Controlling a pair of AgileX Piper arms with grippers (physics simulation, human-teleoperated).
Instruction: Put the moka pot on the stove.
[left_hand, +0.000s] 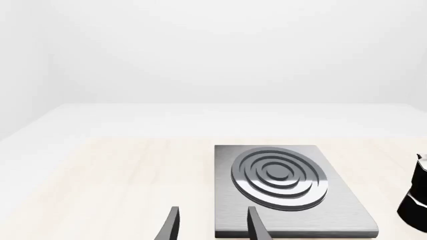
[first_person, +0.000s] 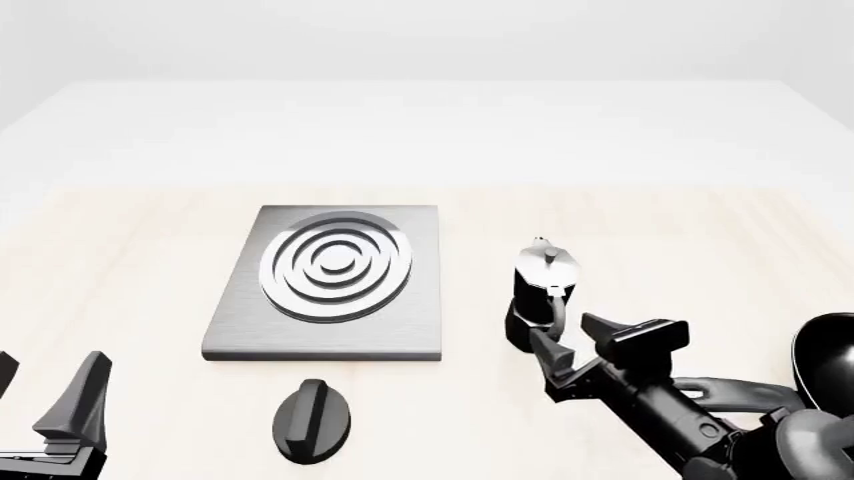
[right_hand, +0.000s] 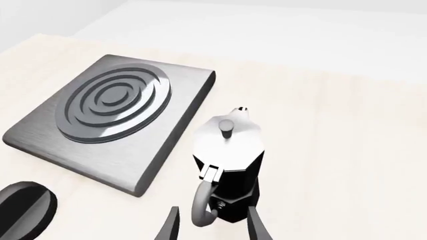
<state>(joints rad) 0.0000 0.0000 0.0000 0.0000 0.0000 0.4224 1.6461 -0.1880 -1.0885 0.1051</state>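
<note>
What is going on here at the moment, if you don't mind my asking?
Two simulated robot arms sit at a table. The right hand, open, is right in front of the moka pot, its fingers either side of the handle but not closed on it. The pot stands upright on the table, to the right of the stove, whose burner is bare. The left hand is open and holds nothing, near the front left. A black knob lies in front of the stove.

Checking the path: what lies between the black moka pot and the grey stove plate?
Nothing: front view shows bare table between moka pot and stove.
</note>
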